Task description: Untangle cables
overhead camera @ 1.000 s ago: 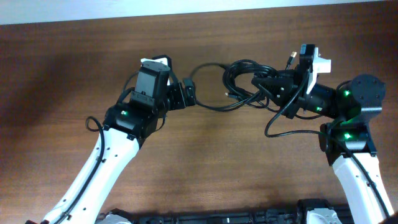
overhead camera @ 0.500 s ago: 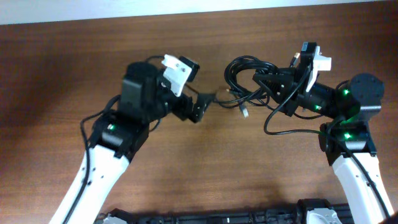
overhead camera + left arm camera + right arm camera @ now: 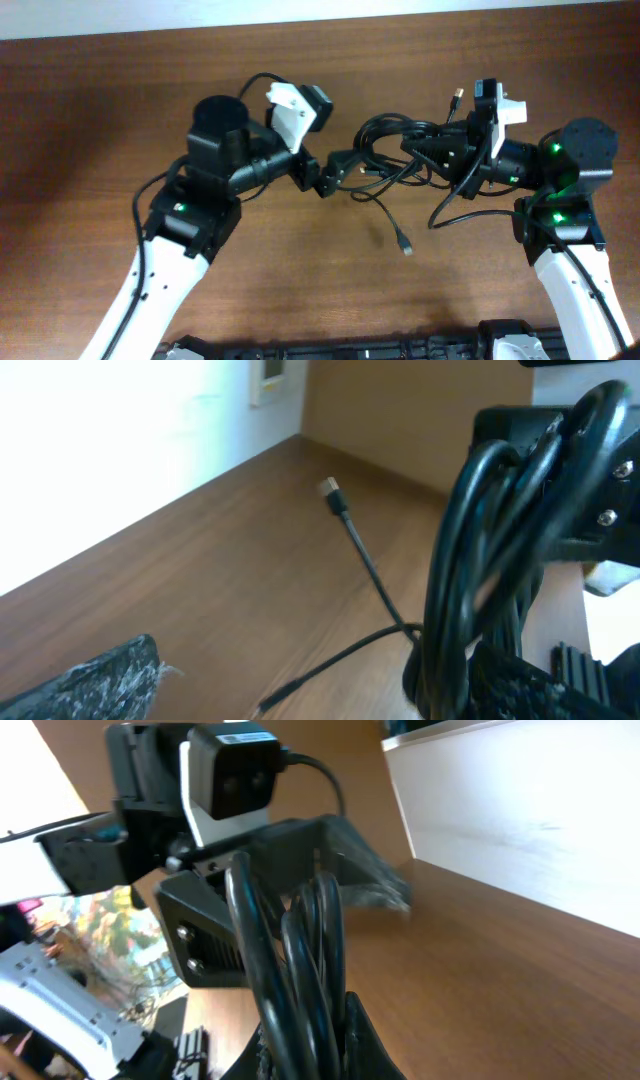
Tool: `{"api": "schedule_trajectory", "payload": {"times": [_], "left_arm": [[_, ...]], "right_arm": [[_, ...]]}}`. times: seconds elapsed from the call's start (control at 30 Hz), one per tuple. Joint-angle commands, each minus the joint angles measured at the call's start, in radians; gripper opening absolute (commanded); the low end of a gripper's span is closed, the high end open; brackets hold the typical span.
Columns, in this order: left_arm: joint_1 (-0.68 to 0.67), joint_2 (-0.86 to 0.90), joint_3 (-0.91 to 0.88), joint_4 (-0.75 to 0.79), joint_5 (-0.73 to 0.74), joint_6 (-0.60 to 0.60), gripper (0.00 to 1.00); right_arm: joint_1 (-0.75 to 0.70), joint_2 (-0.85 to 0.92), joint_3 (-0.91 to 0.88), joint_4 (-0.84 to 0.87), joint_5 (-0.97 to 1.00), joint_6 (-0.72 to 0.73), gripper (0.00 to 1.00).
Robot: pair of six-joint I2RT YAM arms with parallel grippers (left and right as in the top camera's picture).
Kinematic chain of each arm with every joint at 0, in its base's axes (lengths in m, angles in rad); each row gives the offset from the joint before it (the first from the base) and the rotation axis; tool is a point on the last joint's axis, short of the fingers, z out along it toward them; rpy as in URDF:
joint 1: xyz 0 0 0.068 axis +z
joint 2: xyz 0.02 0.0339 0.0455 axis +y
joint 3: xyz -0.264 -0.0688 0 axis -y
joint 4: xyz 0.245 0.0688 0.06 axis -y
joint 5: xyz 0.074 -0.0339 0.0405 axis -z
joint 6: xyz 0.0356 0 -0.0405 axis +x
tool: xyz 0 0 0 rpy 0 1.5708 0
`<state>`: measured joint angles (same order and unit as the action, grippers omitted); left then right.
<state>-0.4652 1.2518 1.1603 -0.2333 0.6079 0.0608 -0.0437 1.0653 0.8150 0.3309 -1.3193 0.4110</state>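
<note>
**Overhead view:** A dark wooden table (image 3: 300, 290) has two white-and-black robot arms reaching in from the near edge toward the middle. Between them is a knot of thin black cables (image 3: 385, 140), looped in several curls at the far middle of the table. The right gripper (image 3: 414, 150) is pressed together on the right side of the knot, pinching the loops. The left gripper (image 3: 338, 172) sits just beside the knot's left side with its jaws spread wide, gripping nothing. One loose cord trails from the knot toward the near side and ends in a small plug (image 3: 405, 246).

**Left wrist view:** The two fingers stand far apart at the bottom corners, with a grey ribbed pad (image 3: 105, 675) at the left. Black loops stand upright at the right, just beside the right-hand finger, with the other arm's black body behind them. A thin cord crosses the wood to a metal-tipped plug end (image 3: 328, 487) (whether it is the one seen from above, I cannot tell).

**Right wrist view:** Several cable strands rise from between the closed fingers. Directly beyond them is the left arm's open black gripper.
</note>
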Motion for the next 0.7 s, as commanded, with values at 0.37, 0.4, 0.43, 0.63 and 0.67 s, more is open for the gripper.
{"api": "schedule_trajectory", "payload": {"times": [0.37, 0.4, 0.43, 0.63, 0.67], "left_arm": [[-0.064, 0.051, 0.006, 0.106, 0.022, -0.004, 0.00], [-0.064, 0.051, 0.006, 0.106, 0.022, -0.004, 0.00], [-0.064, 0.051, 0.006, 0.106, 0.021, -0.003, 0.00], [-0.034, 0.051, 0.006, 0.094, -0.054, -0.059, 0.00], [-0.026, 0.051, 0.006, 0.092, -0.055, -0.071, 0.00]], "right_arm": [[-0.003, -0.003, 0.008, 0.009, -0.060, -0.011, 0.18], [-0.003, -0.002, 0.008, 0.010, -0.056, -0.011, 0.34], [-0.004, 0.001, 0.008, 0.010, -0.041, -0.011, 0.53], [-0.084, 0.014, 0.008, -0.008, 0.098, -0.010, 0.82], [-0.100, 0.014, 0.008, -0.012, 0.102, -0.010, 0.82]]}}
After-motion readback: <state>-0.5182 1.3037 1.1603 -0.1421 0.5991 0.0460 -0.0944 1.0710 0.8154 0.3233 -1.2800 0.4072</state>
